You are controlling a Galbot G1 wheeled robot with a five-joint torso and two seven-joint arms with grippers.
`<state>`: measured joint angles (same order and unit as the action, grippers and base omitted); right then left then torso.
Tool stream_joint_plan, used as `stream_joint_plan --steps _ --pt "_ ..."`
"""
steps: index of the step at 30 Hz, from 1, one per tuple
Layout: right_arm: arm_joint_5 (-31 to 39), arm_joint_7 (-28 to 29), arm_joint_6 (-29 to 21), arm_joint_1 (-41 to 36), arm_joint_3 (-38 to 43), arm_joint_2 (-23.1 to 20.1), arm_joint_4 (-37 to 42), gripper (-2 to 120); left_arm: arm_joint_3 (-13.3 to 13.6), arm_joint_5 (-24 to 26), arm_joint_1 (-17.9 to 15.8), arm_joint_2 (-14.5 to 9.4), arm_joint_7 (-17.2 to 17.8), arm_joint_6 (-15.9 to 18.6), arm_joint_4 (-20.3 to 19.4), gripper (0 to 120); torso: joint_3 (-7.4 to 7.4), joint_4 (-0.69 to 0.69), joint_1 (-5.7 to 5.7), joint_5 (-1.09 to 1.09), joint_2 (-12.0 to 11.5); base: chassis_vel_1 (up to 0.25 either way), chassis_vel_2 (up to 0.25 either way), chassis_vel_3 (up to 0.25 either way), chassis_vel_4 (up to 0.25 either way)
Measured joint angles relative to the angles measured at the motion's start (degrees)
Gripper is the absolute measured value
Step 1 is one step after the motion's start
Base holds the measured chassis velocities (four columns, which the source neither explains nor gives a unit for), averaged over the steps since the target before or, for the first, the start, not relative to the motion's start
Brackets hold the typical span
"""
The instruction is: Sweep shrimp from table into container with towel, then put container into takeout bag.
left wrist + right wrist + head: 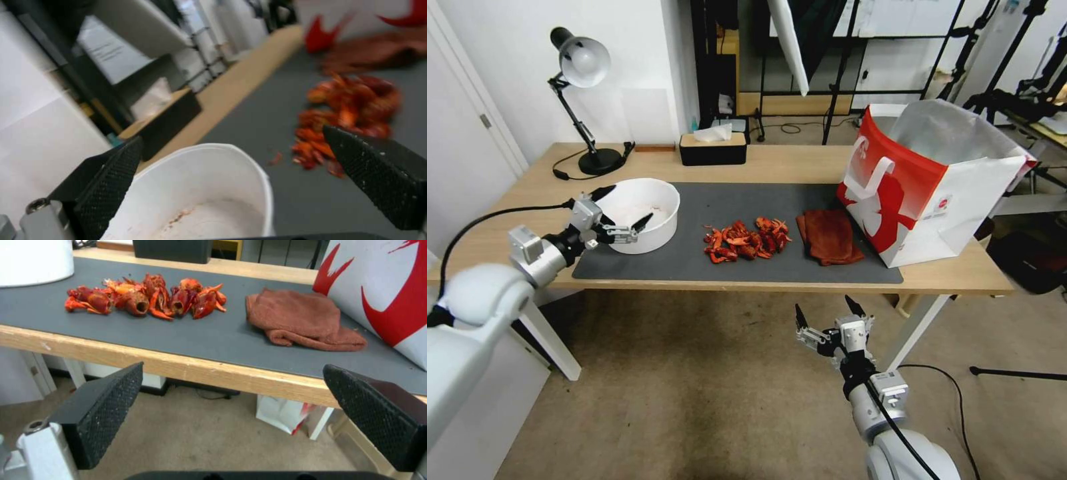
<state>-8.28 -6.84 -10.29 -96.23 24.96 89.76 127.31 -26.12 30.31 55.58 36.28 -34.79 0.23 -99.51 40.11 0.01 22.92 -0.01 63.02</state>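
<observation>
On the table (800, 163), a dark mat (727, 200) carries the white container (657, 200) at its left end. The red-orange shrimp (747, 240) lie piled mid-mat, and the rust-red towel (829, 237) is folded just right of them. The red and white takeout bag (927, 180) stands open at the right. My left gripper (624, 208) is open, its fingers spread above the container's left side (200, 193). My right gripper (827, 311) is open and low in front of the table edge, facing the shrimp (146, 298) and towel (302, 318).
A black tissue box (712, 148) sits at the table's back edge, and a desk lamp (584, 100) stands at the back left. Stands and racks fill the room behind. Carpeted floor lies under my right arm.
</observation>
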Motion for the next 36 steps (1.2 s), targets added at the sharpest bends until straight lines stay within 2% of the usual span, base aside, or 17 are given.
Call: stream_joint_plan --steps 1,4,5,6,9,13,16,17,21,22,25,26,30,31,33,36 --pt "0.0 0.0 0.0 0.0 0.0 0.0 0.0 100 0.0 0.0 0.0 0.0 0.0 0.0 0.0 100 0.0 0.0 0.0 0.0 0.0 0.0 0.0 0.0 0.0" --pt "-0.13 -0.22 0.73 -0.07 -0.05 0.12 -0.38 100 2.61 -4.79 -3.85 -1.49 -6.95 -0.71 2.56 100 0.0 -0.02 0.0 0.01 0.0 0.0 0.0 0.0 0.0" --pt "-0.13 -0.22 0.73 -0.07 -0.05 0.12 -0.38 100 2.61 -4.79 -3.85 -1.49 -6.95 -0.71 2.56 100 0.0 -0.02 0.0 0.01 0.0 0.0 0.0 0.0 0.0" --pt "-0.17 -0.28 0.84 -0.08 -0.08 0.13 -0.47 100 3.51 -6.47 -5.0 -1.87 -8.48 -1.15 3.44 100 0.0 -0.01 0.0 0.0 0.0 0.0 0.0 0.0 0.0" --pt "-0.78 -1.16 1.41 -0.1 -0.09 0.23 -0.83 100 7.1 -13.11 -10.47 -3.18 -14.43 -3.52 6.9 100 0.0 -0.01 0.0 0.0 0.0 0.0 0.0 0.0 0.0" --pt "-0.95 -1.33 1.54 -0.17 -0.09 0.25 -0.89 100 8.51 -16.59 -13.05 -3.47 -16.53 -4.95 8.49 100 0.0 -0.01 0.0 0.0 0.0 0.0 0.0 0.0 0.0" --pt "-1.12 -1.42 1.8 -0.26 -0.03 0.22 -1.05 100 11.67 -21.34 -17.44 -3.61 -19.07 -6.9 11.32 100 0.0 -0.01 0.0 0.0 0.0 0.0 0.0 0.0 0.0" --pt "-1.12 -1.42 1.8 -0.26 -0.03 0.22 -1.05 100 11.67 -21.34 -17.44 -3.61 -19.07 -6.9 11.32 100 0.0 -0.01 0.0 0.0 0.0 0.0 0.0 0.0 0.0" --pt "-1.56 -2.3 3.14 -0.26 0.35 0.15 -1.54 100 17.53 -24.71 -23.27 -3.4 -22.43 -8.35 15.08 100 0.0 0.0 0.0 0.0 0.0 0.0 0.0 0.0 0.0" --pt "-1.56 -2.3 3.14 -0.26 0.35 0.15 -1.54 100 17.53 -24.71 -23.27 -3.4 -22.43 -8.35 15.08 100 0.0 0.0 0.0 0.0 0.0 0.0 0.0 0.0 0.0" --pt "-1.64 -2.45 3.29 -0.43 0.36 0.18 -1.67 100 22.09 -26.36 -27.58 -3.02 -24.26 -9.0 17.43 100 0.0 -0.01 0.0 0.0 0.0 0.0 0.0 0.0 0.0" --pt "-1.64 -2.45 3.29 -0.43 0.36 0.18 -1.67 100 22.09 -26.36 -27.58 -3.02 -24.26 -9.0 17.43 100 0.0 -0.01 0.0 0.0 0.0 0.0 0.0 0.0 0.0" --pt "-1.74 -2.46 3.49 -0.62 0.39 0.18 -1.7 100 27.23 -28.79 -33.56 -2.66 -27.52 -10.37 20.4 92 0.0 -0.02 0.0 0.01 0.0 0.0 0.0 0.0 0.0" --pt "-1.74 -2.46 3.49 -0.62 0.39 0.18 -1.7 100 27.23 -28.79 -33.56 -2.66 -27.52 -10.37 20.4 92 0.0 -0.02 0.0 0.01 0.0 0.0 0.0 0.0 0.0" --pt "-1.76 -2.46 3.6 -0.64 0.5 0.17 -1.76 100 28.79 -29.74 -35.77 -2.54 -28.58 -11.01 21.45 83 0.0 0.0 0.0 0.01 0.0 0.0 0.0 0.0 0.0" --pt "-1.79 -2.46 3.8 -0.77 0.53 0.18 -1.81 100 29.67 -29.81 -36.95 -2.47 -29.75 -11.13 22.06 75 0.0 -0.01 0.0 0.02 0.0 0.0 0.0 0.0 0.0"
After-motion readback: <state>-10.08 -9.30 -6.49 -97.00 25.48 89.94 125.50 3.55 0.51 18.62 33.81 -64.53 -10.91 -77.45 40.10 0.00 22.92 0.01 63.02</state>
